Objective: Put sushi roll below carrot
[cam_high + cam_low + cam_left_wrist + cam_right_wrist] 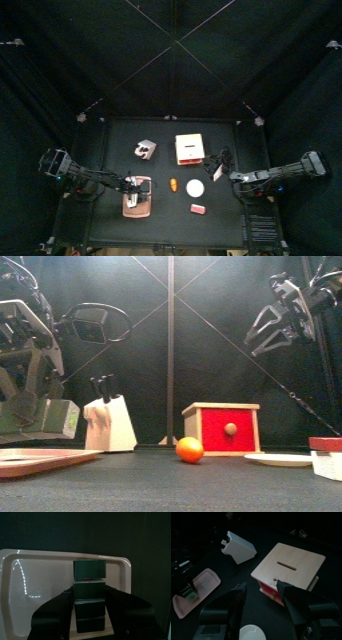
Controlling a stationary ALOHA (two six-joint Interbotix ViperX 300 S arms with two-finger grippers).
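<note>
My left gripper is shut on the sushi roll, a dark green block with a white end, and holds it over the pink tray. In the front view the roll hangs in that gripper just above the tray at the left. The carrot is a small orange piece on the table right of the tray; it also shows in the front view. My right gripper is open and empty, raised to the right of the red wooden box.
A white knife block and the red box stand at the back. A white plate lies right of the carrot. A small pinkish-red block lies near the front edge.
</note>
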